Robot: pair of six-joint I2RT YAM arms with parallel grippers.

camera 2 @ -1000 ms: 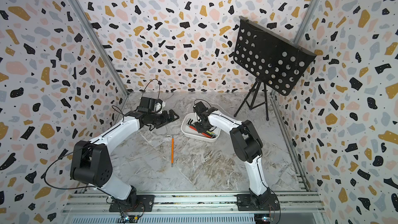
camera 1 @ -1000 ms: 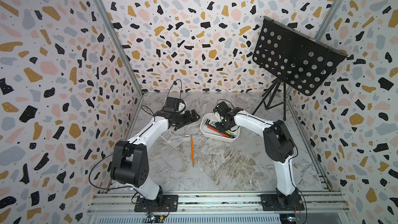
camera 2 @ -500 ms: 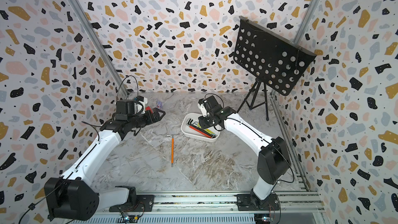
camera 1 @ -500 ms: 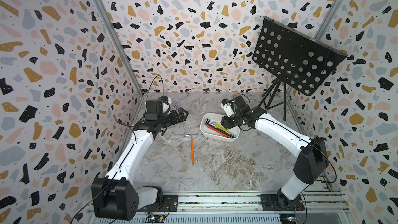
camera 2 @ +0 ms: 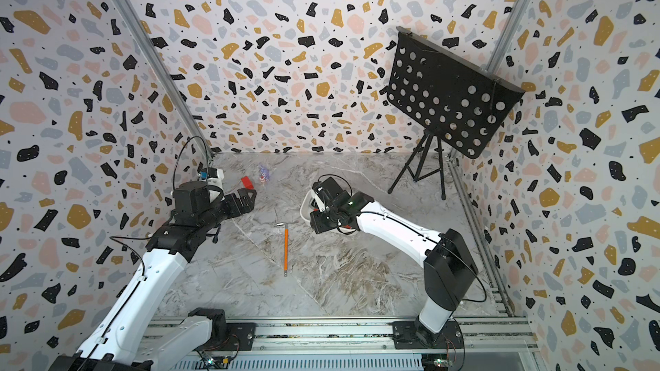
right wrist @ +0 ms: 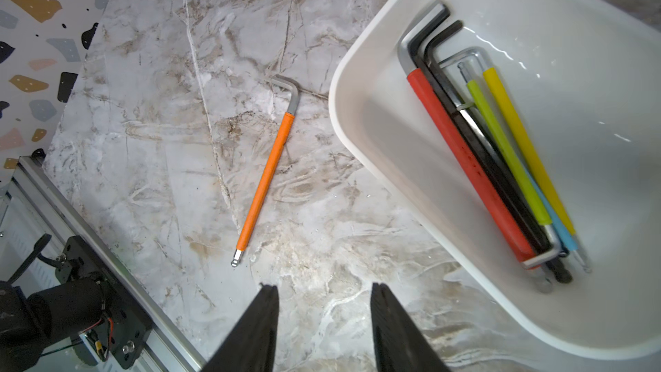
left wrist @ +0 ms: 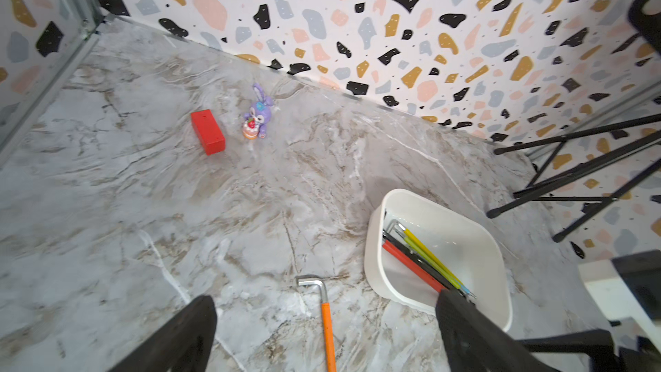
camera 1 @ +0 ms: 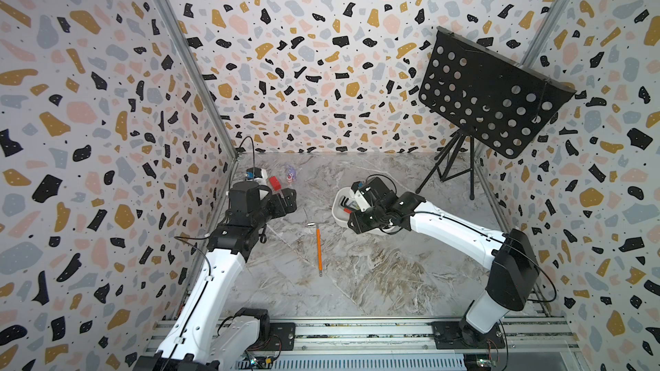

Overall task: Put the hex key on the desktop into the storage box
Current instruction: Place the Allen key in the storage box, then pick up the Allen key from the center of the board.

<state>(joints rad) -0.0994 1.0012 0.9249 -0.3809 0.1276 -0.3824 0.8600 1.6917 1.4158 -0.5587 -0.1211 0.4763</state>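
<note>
An orange-handled hex key [camera 1: 318, 248] [camera 2: 285, 249] lies flat on the marble desktop [camera 1: 375, 280], just left of the white storage box [camera 1: 337, 208] [camera 2: 304, 208]. The box [right wrist: 343, 119] holds several hex keys with red, black, green, yellow and blue sleeves. My right gripper [camera 1: 357, 224] [right wrist: 323, 285] hangs open and empty above the box's front-left corner, over bare desktop. The orange key [right wrist: 266, 177] lies ahead of its fingers. My left gripper [camera 1: 288, 200] [left wrist: 323, 307] is raised, wide open and empty, left of the box [left wrist: 375, 230], with the key [left wrist: 327, 327] on the surface below it.
A red block [camera 1: 274, 183] [left wrist: 207, 132] and a purple bunny toy [camera 1: 292, 174] [left wrist: 259, 112] sit near the back left corner. A black perforated music stand [camera 1: 493, 98] on a tripod [camera 1: 450, 169] occupies the back right. An aluminium rail [camera 1: 357, 330] runs along the front edge.
My right gripper has come out of the box toward its front-left corner and its jaws have widened. My left gripper has drawn back a little to the left as its arm swung round.
</note>
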